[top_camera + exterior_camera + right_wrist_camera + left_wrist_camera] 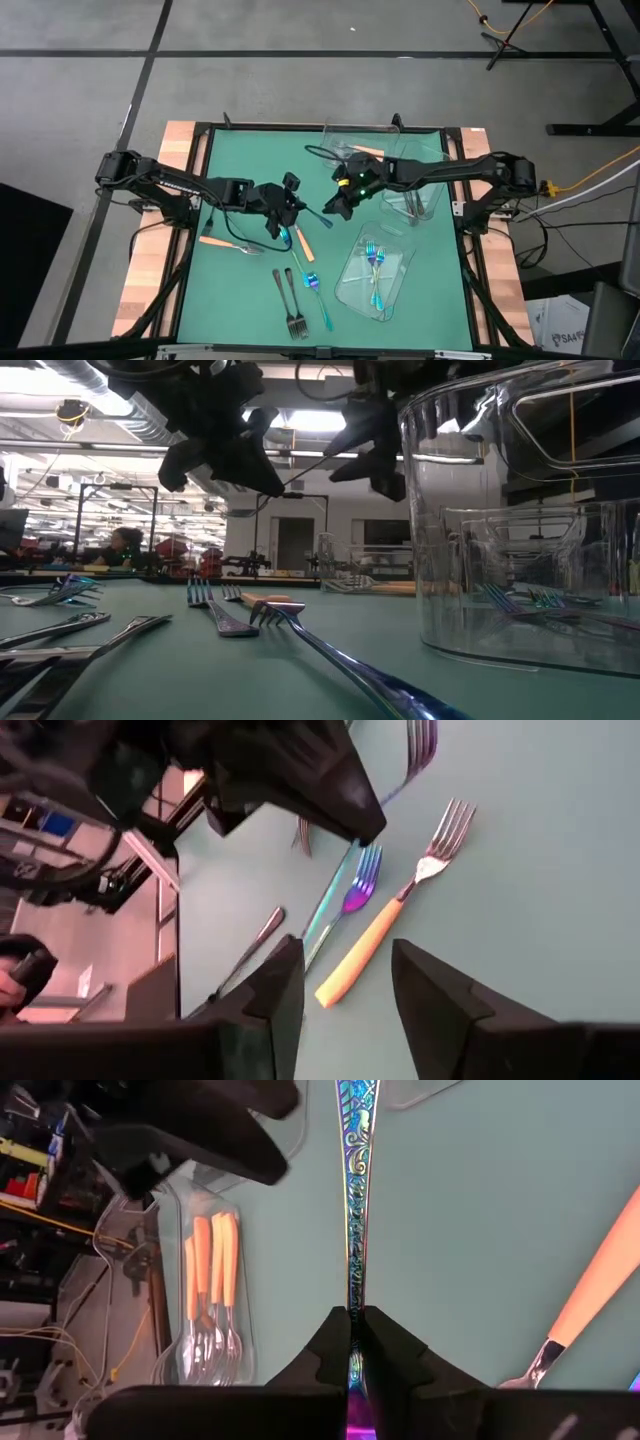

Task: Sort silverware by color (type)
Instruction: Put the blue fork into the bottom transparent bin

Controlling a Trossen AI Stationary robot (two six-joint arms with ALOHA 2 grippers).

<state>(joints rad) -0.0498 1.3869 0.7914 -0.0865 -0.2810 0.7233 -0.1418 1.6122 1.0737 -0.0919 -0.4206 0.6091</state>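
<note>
Left gripper (350, 1342) I see clenched on a shiny iridescent blue-teal fork (354, 1190) above the table; right gripper (345, 982) hangs released nearby.

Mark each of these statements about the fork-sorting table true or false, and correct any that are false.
1. The left gripper is shut on an iridescent fork. True.
2. The right gripper is shut on an orange-handled fork. False: its fingers stand open and hold nothing; the orange-handled fork lies on the table beyond them.
3. The clear tray seen from the left wrist holds orange-handled forks. True.
4. The clear tray at the table's front right holds dark grey forks. False: it holds iridescent forks.
5. Two dark forks lie side by side on the green mat. True.
</note>
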